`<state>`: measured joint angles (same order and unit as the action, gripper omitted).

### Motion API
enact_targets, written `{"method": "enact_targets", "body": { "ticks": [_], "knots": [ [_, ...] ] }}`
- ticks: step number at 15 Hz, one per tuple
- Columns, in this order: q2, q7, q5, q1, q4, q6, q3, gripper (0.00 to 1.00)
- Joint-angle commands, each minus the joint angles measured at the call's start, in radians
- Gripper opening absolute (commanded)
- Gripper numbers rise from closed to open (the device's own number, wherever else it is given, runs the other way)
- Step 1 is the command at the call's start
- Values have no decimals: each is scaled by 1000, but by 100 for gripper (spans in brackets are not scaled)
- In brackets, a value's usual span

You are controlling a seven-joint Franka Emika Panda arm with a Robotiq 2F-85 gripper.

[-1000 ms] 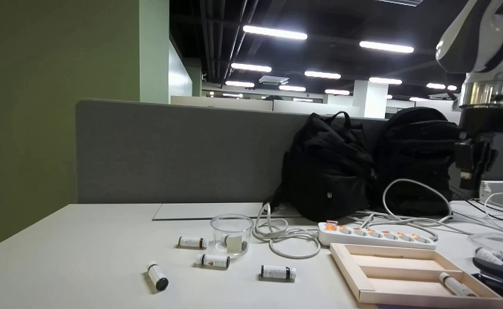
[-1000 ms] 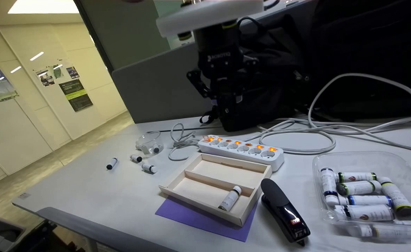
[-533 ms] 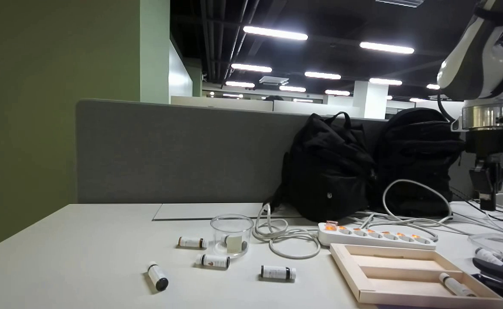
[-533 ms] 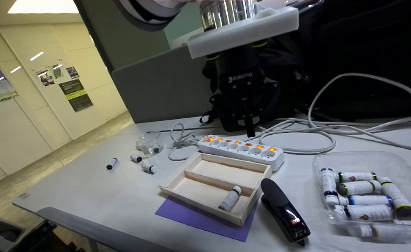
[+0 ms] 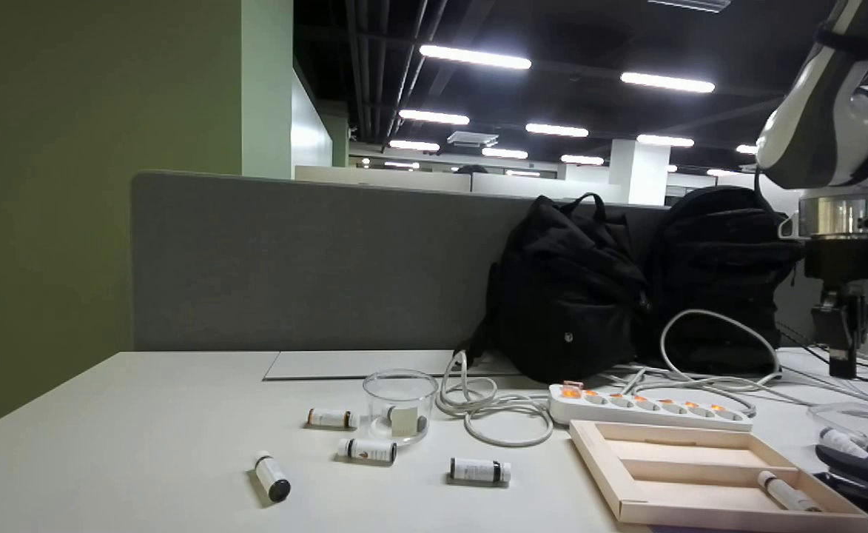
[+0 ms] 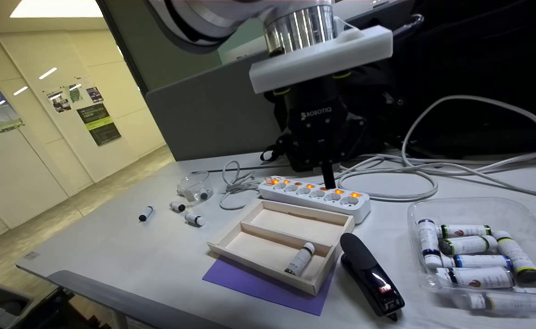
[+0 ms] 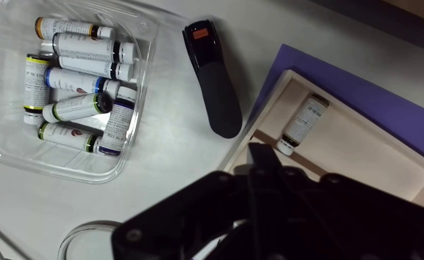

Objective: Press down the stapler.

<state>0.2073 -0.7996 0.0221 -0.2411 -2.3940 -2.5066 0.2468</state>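
Stapler (image 6: pixel 372 276), one, black with a dark-grey grip and a red label: laid on the white table (image 6: pixel 112 246) between the pale wooden tray (image 6: pixel 258 246) and the clear plastic tub (image 6: pixel 473 211), just beside the tray, its grip end turned toward the white power strip (image 6: pixel 313 204). Bottles (image 6: pixel 469 245), eight, white-labelled and white-capped: laid on their sides within the tub. Purple sheet (image 6: pixel 268 287), one: partly covered by the tray. Tray: split by a divider (image 6: pixel 277 236) into two compartments; a single bottle (image 6: pixel 300 259) is contained in the one nearer the exposed sheet, its cap set at the divider. Power strip: placed just behind the tray, its row of sockets fitted with small switches, several lit orange. Gripper (image 6: pixel 329 183), one, black, marked ROBOTIQ: suspended above the table, fingers pointed down and pressed together, held well apart from the stapler; a white robot arm (image 5: pixel 852 133) is shown above it in both exterior views. White cable (image 5: pixel 511 444): coiled loosely on the table beside the strip. Round clear container (image 5: pixel 373 403), one: a bottle is seen through its wall. Loose bottles (image 5: pixel 476 469), four: laid on their sides near the container. Black backpacks (image 5: pixel 567 296), two: stood before the grey partition (image 5: pixel 315 266) at the table's back. Ceiling lights (image 5: pixel 474 56): seen lit beyond the partition in an exterior view. Posters (image 6: pixel 98 124): mounted on a pale wall (image 6: pixel 57 157) in an exterior view.
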Motion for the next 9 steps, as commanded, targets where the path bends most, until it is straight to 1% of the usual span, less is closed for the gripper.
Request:
{"method": "enact_targets", "body": {
  "ticks": [1, 4, 9],
  "knots": [
    [44, -4, 26, -37, -30, -104, -20, 0],
    [88, -22, 30, -63, -40, -194, -31, 0],
    [153, -88, -7, -138, -29, -268, -99, 0]
  ]
}}
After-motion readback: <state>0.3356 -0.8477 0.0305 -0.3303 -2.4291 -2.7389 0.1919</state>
